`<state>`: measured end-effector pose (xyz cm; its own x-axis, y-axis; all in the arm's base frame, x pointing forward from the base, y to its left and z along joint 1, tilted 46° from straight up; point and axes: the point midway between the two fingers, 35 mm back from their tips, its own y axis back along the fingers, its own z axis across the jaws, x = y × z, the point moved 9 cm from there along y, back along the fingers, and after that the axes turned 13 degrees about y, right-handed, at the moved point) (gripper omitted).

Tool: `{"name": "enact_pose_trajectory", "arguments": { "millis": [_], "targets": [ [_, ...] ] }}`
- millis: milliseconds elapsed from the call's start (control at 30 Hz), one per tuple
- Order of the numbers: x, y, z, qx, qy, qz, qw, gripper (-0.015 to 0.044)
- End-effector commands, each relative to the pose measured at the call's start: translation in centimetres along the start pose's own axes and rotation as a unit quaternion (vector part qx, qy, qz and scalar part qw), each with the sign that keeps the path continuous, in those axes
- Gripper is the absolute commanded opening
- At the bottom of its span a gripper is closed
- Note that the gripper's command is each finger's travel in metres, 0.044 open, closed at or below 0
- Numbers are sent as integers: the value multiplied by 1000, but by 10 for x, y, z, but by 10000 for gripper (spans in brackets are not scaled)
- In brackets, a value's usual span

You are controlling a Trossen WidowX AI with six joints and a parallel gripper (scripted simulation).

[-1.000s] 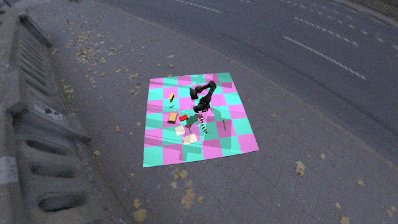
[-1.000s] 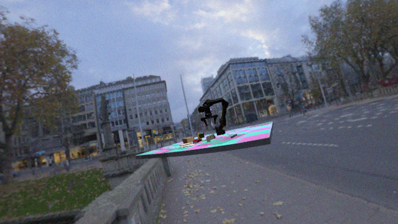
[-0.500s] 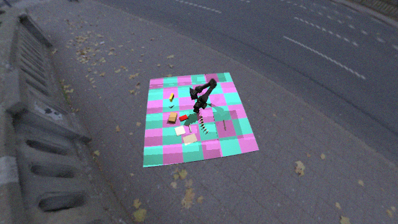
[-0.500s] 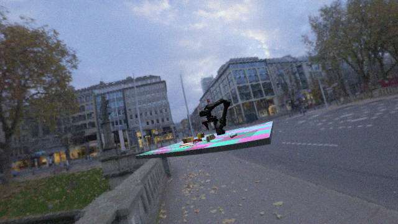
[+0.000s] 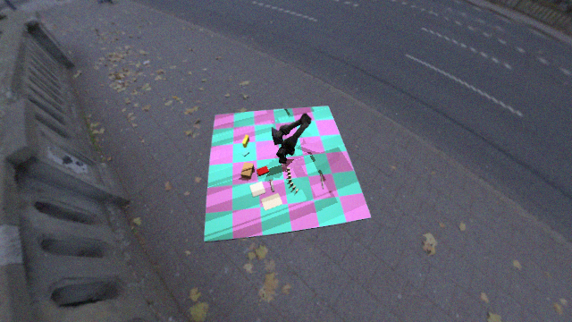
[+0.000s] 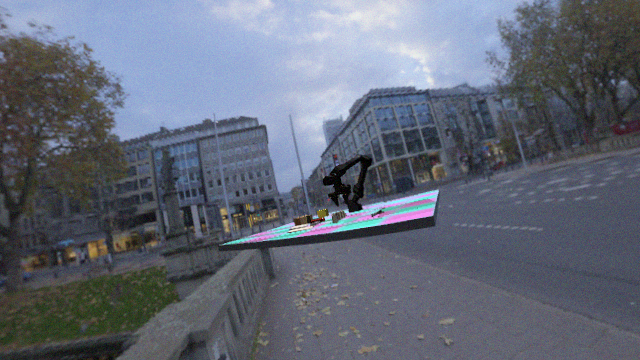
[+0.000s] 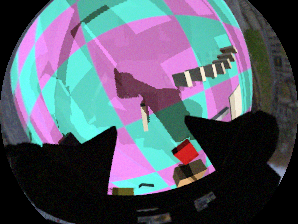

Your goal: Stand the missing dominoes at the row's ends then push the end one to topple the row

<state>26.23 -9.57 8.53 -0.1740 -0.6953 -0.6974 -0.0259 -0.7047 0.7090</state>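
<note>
The black arm (image 5: 292,134) bends over the pink and teal checkered surface (image 5: 232,215), and its fingers (image 5: 282,157) stand wide apart with nothing between them. From the wrist camera the two finger tips rise as dark wedges at the lower edge, well apart from each other, with bare checkered surface showing in the gap.

The row of standing dominoes (image 5: 290,179) begins just beyond the fingers in the top view and runs away from them toward the near edge of the surface. In the wrist view the same row (image 7: 206,72) sits ahead of the fingers and off to the right, its pieces upright and evenly spaced. A single thin piece (image 7: 145,117) stands alone, closer to the fingers than the row and between the two tips; whether it is in line with the row cannot be told.

A red block (image 5: 262,170) lies to one side of the fingers, near them, and in the wrist view it appears just beside the right tip (image 7: 186,153). A tan block (image 5: 247,169) rests just past the red one, farther from the fingers. Two pale flat pieces (image 5: 257,189) and (image 5: 272,201) lie beyond those, well apart from the fingers. A yellow block (image 5: 245,140) sits well apart on that same side. Thin dark sticks (image 5: 322,177) lie flat on the opposite side of the domino row.
</note>
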Motion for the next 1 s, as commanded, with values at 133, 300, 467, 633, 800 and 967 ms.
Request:
{"name": "enact_pose_trajectory", "arguments": {
  "millis": [133,300,467,633,800,967],
  "targets": [
    [-2,-60,3,-5,2,-4,1000,440],
    [-4,-61,4,-5,2,-5,1000,440],
    [-4,-68,4,-5,2,-5,1000,440],
    [-4,-75,4,-5,2,-5,1000,440],
    [-4,-76,4,-5,2,-5,1000,440],
    [-4,-76,4,-5,2,-5,1000,361]
  ]
}}
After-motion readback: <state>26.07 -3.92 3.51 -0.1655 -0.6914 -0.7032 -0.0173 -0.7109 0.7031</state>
